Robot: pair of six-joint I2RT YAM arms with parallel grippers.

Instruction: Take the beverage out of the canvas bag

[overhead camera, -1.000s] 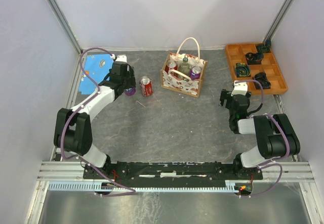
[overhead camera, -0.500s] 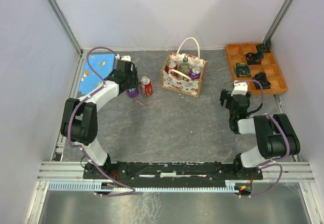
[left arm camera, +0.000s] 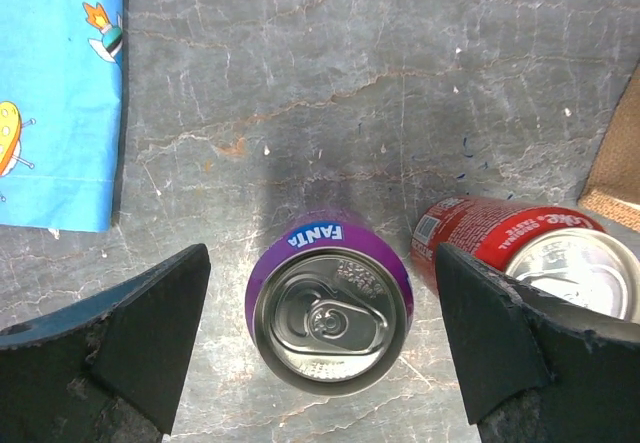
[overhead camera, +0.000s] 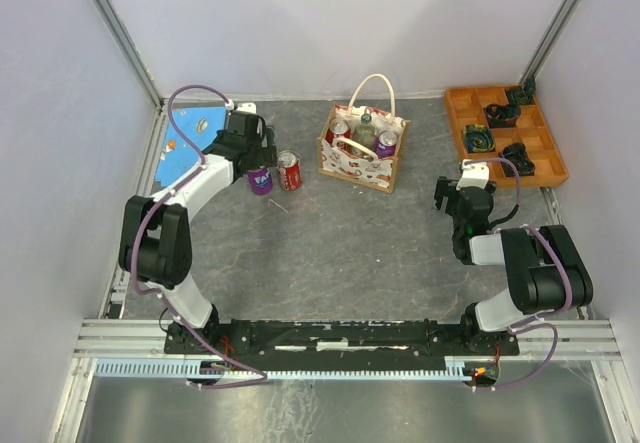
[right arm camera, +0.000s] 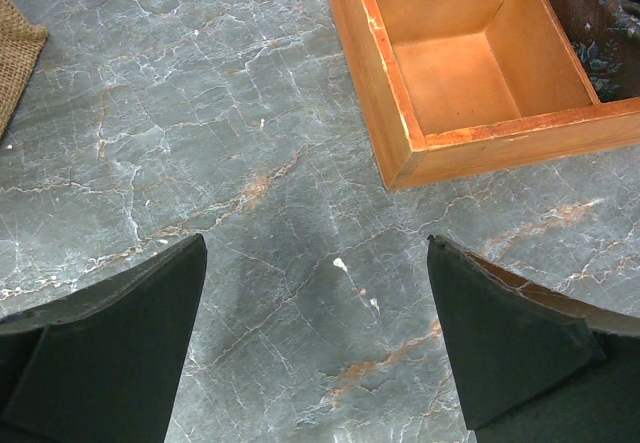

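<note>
Fingers (left arm camera: 130,343) of the left gripper (left arm camera: 322,263) stand wide apart and grip nothing. A purple Fanta can (left arm camera: 330,313) sits upright on the worktop (left arm camera: 300,53) between them, with a clear gap on each side. A red Coke can (left arm camera: 520,243) stands upright just beside the purple one, on the side toward the bag, by the right-hand finger. A blue printed cloth (left arm camera: 55,93) lies flat in the far left corner.

The top view places the left gripper (overhead camera: 255,158) toward the far left corner. The purple Fanta can (overhead camera: 260,180) and red Coke can (overhead camera: 288,170) stand side by side, with the blue printed cloth (overhead camera: 185,143) beyond them.

The canvas bag (overhead camera: 362,158) stands upright at the middle of the far edge, handles up and mouth open. Inside it are a red can (overhead camera: 340,130), a clear bottle (overhead camera: 365,128) and a purple can (overhead camera: 386,143).

The right gripper (right arm camera: 312,263) is likewise spread open and holds nothing. It is over bare worktop near the right edge, just short of the near corner of the orange tray (right arm camera: 370,73). The compartment nearest it is empty. In the top view the right gripper (overhead camera: 452,195) is well apart from the bag, and the orange tray (overhead camera: 455,113) occupies the far right corner.
</note>
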